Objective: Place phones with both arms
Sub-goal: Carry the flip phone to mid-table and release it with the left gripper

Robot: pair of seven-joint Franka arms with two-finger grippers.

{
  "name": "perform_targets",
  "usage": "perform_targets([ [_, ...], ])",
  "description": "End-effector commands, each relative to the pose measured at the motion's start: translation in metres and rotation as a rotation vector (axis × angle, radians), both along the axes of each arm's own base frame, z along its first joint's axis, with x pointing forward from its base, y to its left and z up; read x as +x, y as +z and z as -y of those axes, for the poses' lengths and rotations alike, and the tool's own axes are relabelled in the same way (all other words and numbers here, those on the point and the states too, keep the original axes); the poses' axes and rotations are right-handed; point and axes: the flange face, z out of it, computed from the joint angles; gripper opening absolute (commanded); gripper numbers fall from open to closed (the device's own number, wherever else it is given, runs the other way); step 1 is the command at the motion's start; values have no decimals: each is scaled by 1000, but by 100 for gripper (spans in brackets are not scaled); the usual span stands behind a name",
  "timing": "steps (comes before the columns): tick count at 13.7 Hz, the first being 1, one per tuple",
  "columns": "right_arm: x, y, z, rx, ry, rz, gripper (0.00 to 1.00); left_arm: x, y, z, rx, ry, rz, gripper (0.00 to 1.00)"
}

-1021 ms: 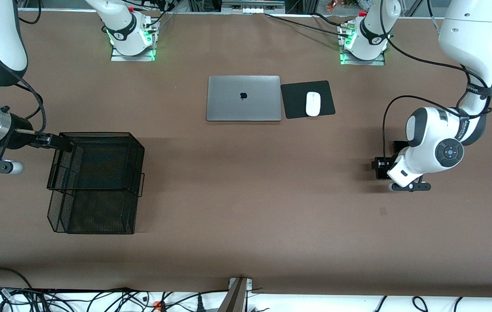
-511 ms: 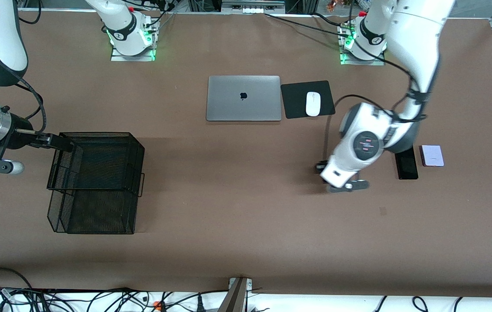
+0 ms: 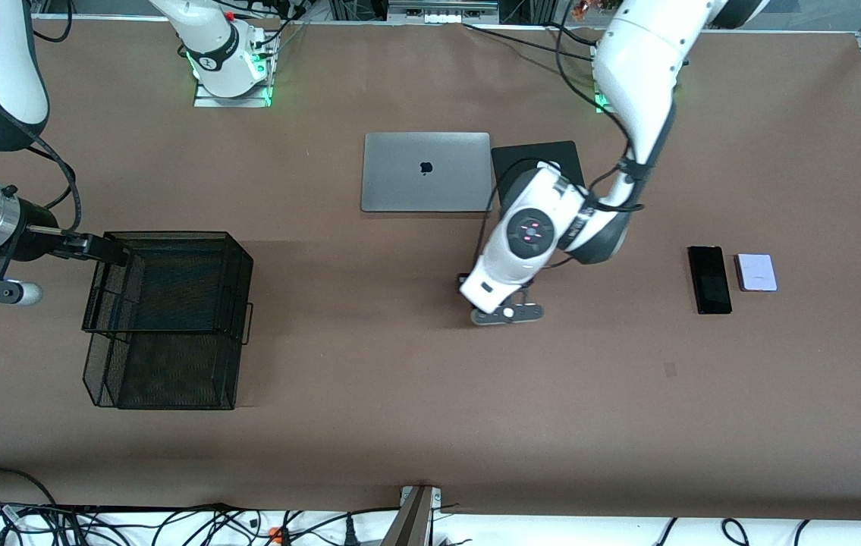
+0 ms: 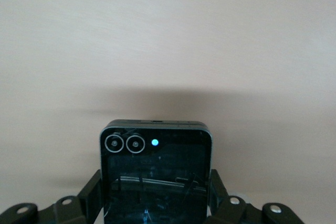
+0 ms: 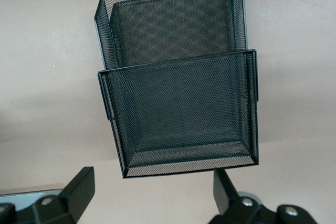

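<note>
Left pincer (image 4: 157, 211) clamps the small black phone (image 4: 156, 174); right pincer (image 5: 152, 195) gapes over the mesh tray (image 5: 178, 108)

small black phone (image 4: 156, 177): gripped in left end effector (image 4: 156, 203), mid-worktop
long black slab (image 3: 708, 279): flat
lavender phone (image 3: 755, 272): just beside it

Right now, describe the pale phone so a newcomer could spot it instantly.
Start at the silver laptop in the middle of the table and go toward the left arm's end, a little nearer the front camera. Two phones lie there side by side: the long black phone and, closer to the table's end, the pale lavender phone, short, squarish and the only light-coloured one.
</note>
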Motion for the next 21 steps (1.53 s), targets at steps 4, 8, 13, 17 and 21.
perform_targets([
  [4,-7,4,-2,10,-5,-4,100,6,-28,73,-41,44,30,0],
  [8,-7,4,-2,10,-5,-4,100,-14,-37,103,-44,40,35,0],
  [13,-7,4,-2,10,-5,-4,100,-22,-39,113,-43,119,22,94],
  [17,-7,4,-2,10,-5,-4,100,-21,-37,113,-43,180,16,100],
  [21,-4,4,-2,15,-8,5,100,-1,4,74,29,195,-49,100],
])
